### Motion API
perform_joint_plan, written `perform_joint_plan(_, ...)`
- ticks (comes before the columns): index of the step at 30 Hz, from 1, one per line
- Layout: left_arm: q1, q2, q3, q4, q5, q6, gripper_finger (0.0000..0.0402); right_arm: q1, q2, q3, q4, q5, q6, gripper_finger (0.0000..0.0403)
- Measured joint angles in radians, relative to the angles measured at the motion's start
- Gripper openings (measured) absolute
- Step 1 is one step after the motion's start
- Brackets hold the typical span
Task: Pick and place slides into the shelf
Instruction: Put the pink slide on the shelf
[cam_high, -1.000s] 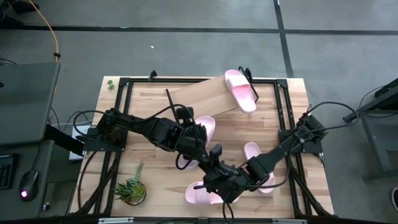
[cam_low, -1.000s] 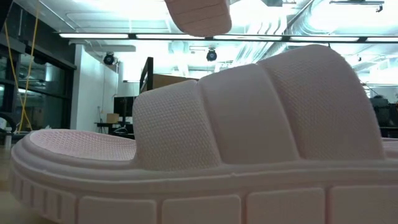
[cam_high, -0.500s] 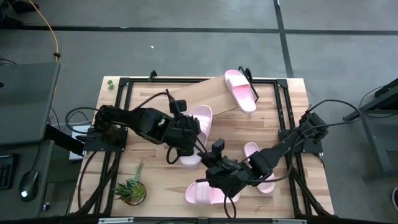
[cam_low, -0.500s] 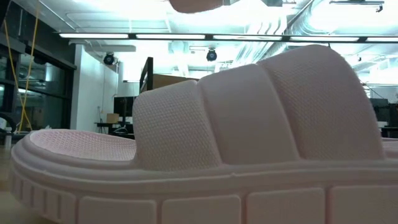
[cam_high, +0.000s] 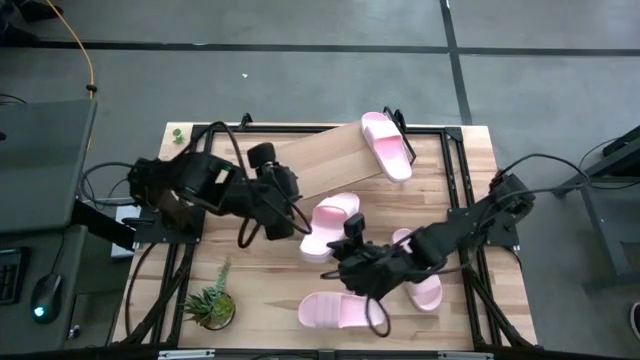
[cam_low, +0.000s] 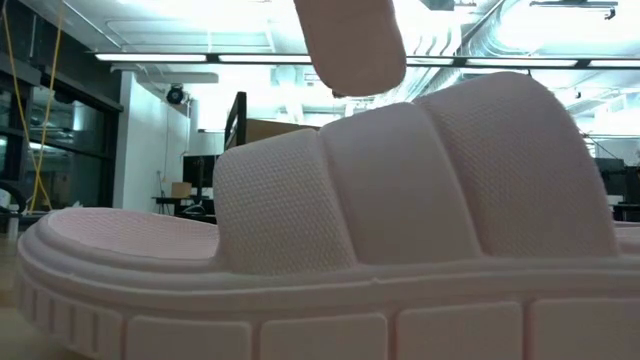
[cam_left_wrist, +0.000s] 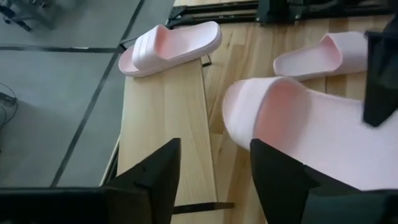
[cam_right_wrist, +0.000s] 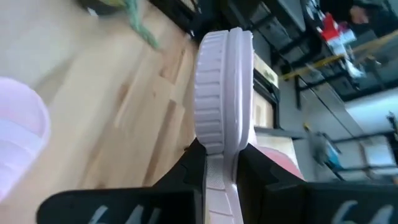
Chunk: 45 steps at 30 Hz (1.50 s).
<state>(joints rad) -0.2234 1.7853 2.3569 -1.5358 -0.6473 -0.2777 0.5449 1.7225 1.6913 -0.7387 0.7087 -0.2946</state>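
One light-pink slide (cam_high: 330, 222) hangs over the table's middle, with my right gripper (cam_high: 346, 240) shut on it; the low view shows it high up (cam_low: 350, 45). My left gripper (cam_high: 298, 222) stands open just left of that slide, touching nothing; its fingers frame the shelf's edge. A second slide (cam_high: 387, 145) lies on the slanted wooden shelf (cam_high: 320, 155) at its right end. A third slide (cam_high: 335, 312) lies flat on the table near the front edge. Another (cam_high: 418, 283) lies partly under my right arm. My right gripper pinches the slide's sole (cam_right_wrist: 219, 146) between its two fingers, one on each flat face. The slide shows edge-on in the right wrist view and runs forward past the fingertips. It is lifted clear of the table. Which end of the sole is held, I cannot tell.
A small potted plant (cam_high: 210, 305) stands at the table's front left. Black frame rails (cam_high: 195, 190) run along the table's sides and back. The front slide fills the low view (cam_low: 320, 230). The shelf's left part is bare wood.
My left gripper has opened, let go of the lifted slide and drawn back toward the table's left edge. The slide has stayed in my right gripper, which has shifted slightly toward the far edge, and it now hangs lower in the low view.
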Motion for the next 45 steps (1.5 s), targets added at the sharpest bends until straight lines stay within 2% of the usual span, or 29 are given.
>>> perform_joint_plan(6,-0.031,-0.032,-0.001,-0.001,0.000,-0.015,0.0177,-0.028,-0.081,0.001,-0.009,-0.179,-0.053,0.0028)
perform_joint_plan(11,-0.075,-0.033,-0.001,-0.002,0.000,-0.007,0.0166,-0.060,-0.159,0.001,-0.006,-0.222,-0.111,0.0028)
perform_joint_plan(18,-0.136,-0.036,-0.001,-0.003,-0.001,0.009,0.0155,-0.157,-0.227,0.002,-0.008,-0.365,-0.202,0.0028)
perform_joint_plan(27,-0.204,-0.035,-0.001,-0.011,-0.026,0.025,0.0156,-0.348,-0.244,0.001,-0.029,-0.600,-0.295,0.0028)
perform_joint_plan(38,-0.235,-0.037,-0.002,-0.013,-0.045,0.068,0.0156,-0.605,-0.264,0.001,0.008,-0.800,-0.383,0.0028)
perform_joint_plan(45,-0.235,-0.037,-0.002,-0.012,-0.046,0.091,0.0156,-0.767,-0.286,0.002,0.030,-1.032,-0.403,0.0038)
